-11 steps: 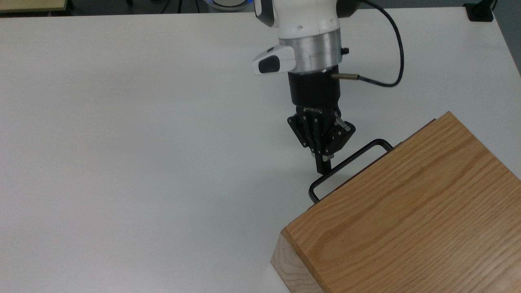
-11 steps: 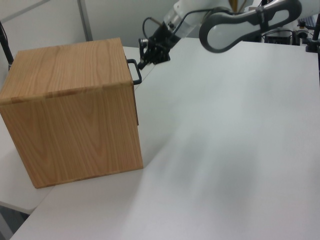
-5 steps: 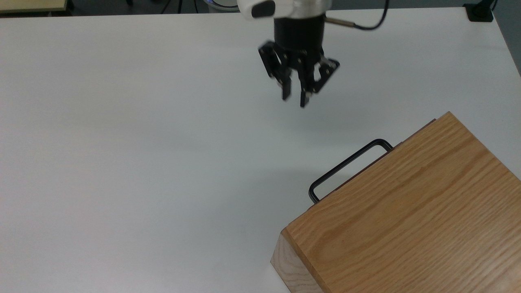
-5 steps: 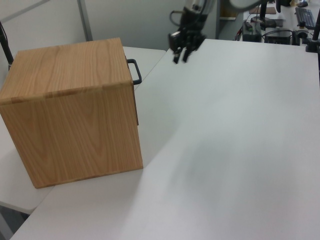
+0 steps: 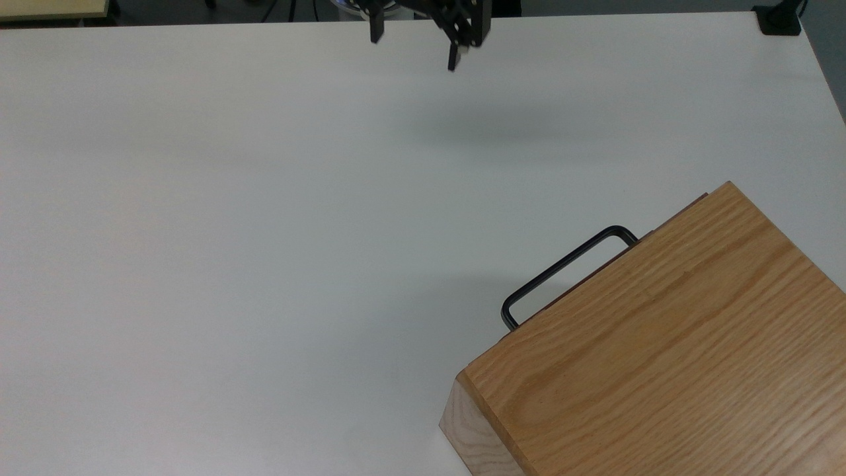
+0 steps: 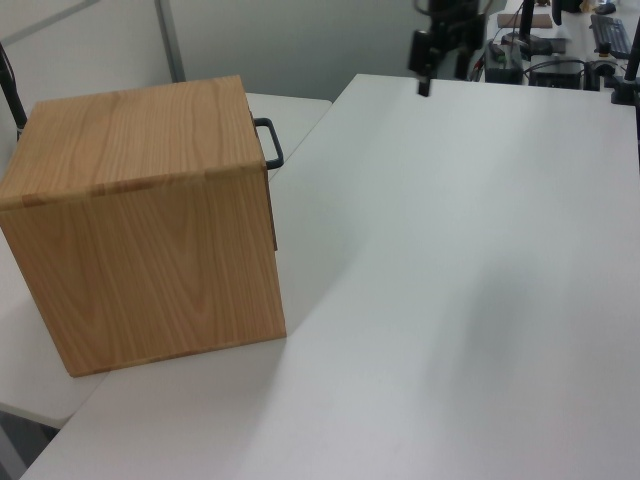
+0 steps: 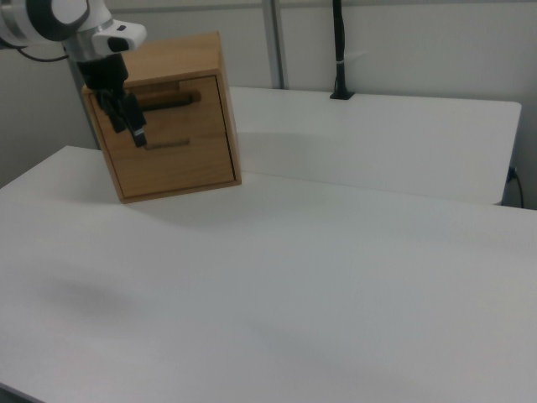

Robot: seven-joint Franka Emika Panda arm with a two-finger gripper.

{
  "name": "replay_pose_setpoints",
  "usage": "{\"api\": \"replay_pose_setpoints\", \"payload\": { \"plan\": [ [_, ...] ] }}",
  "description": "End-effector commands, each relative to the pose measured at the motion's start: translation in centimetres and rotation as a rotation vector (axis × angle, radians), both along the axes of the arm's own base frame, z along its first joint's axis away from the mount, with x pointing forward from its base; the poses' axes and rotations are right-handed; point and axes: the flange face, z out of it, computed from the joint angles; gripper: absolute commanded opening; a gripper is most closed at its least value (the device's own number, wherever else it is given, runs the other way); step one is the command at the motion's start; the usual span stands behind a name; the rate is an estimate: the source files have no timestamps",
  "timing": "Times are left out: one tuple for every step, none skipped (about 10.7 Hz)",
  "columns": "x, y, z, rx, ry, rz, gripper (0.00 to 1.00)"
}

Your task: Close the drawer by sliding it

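Note:
The drawer (image 7: pixel 205 107) sits in the upper part of an oak cabinet (image 5: pixel 661 344), its front about flush with the cabinet face in the right view. Its thin black bar handle (image 5: pixel 562 266) sticks out past the cabinet's top edge in the top view, and the handle (image 6: pixel 274 140) also shows in the left view. My gripper (image 5: pixel 414 46) hangs open at the table's far edge, well away from the handle, with nothing between its fingers. It appears high at the back as the gripper (image 6: pixel 445 75) in the left view and at the right view's left as the gripper (image 7: pixel 126 122).
The white table (image 5: pixel 231 231) stretches wide around the cabinet (image 6: pixel 140 200). A black block (image 5: pixel 780 20) sits at the top view's upper right corner. A black post (image 7: pixel 338 50) stands on a second table behind. Desks with equipment (image 6: pixel 560 60) lie beyond.
The gripper was shut beside the handle a second ago. It has lifted off, opened and moved far back toward the table's far edge. The drawer and cabinet have not moved.

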Motion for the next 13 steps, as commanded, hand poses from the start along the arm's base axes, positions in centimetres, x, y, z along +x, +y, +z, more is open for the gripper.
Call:
{"api": "replay_pose_setpoints", "payload": {
  "plan": [
    [-3.8,-2.4,-0.4,-0.035,0.034,0.152,1.0],
    [-3.9,-3.6,-0.2,-0.034,0.033,0.198,1.0],
    [-4.0,-4.5,0.3,-0.04,0.027,0.263,1.0],
    [-3.8,-5.2,0.2,-0.042,0.029,0.297,1.0],
    [-3.7,-6.6,0.5,-0.045,0.024,0.303,1.0],
    [-3.4,-7.5,1.0,-0.047,0.016,0.338,1.0],
    [-3.3,-8.3,1.0,-0.041,0.017,0.375,1.0],
    [-3.1,-8.2,0.9,-0.038,0.019,0.402,1.0],
    [-3.1,-8.2,0.8,-0.037,0.022,0.405,1.0],
    [-3.1,-8.1,0.8,-0.036,0.021,0.398,1.0],
    [-3.1,-8.1,0.8,-0.036,0.021,0.402,1.0],
    [-3.1,-8.1,0.8,-0.036,0.021,0.404,1.0],
    [-3.1,-8.1,0.7,-0.036,0.023,0.403,1.0]
  ]
}}
